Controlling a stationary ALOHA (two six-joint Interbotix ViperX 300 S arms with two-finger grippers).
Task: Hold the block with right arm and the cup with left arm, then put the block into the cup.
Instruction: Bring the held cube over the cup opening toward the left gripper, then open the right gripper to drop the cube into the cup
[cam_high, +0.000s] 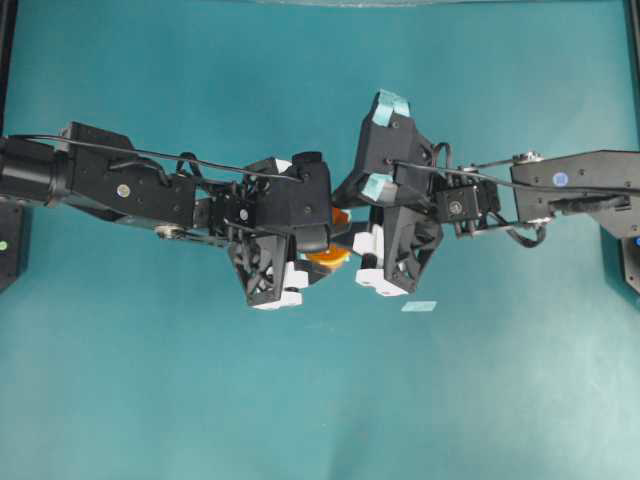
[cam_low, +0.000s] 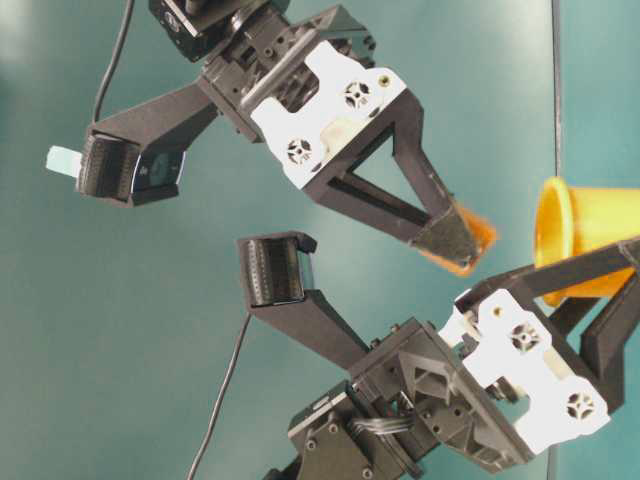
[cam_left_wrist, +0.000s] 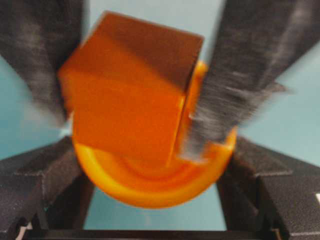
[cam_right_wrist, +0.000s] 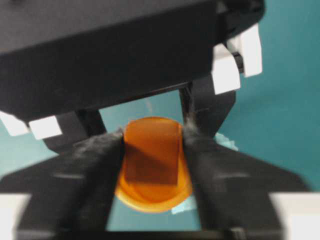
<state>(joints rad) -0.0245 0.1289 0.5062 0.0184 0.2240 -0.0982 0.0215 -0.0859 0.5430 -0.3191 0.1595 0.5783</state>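
We're seeing the left gripper (cam_high: 305, 262) clamping the yellow-orange cup (cam_low: 583, 240) above the teal table (cam_high: 150, 380), mouth facing the right gripper (cam_right_wrist: 152, 150). The block (cam_left_wrist: 131, 90) is sitting between the right gripper's blurred fingers (cam_left_wrist: 235, 85) right at the cup's rim in both wrist views, but we can't tell whether those fingers are gripping it or parting. In the overhead view both arms are meeting mid-table, with a pale tape piece (cam_high: 419, 306) lying just beside the right arm (cam_high: 570, 185)
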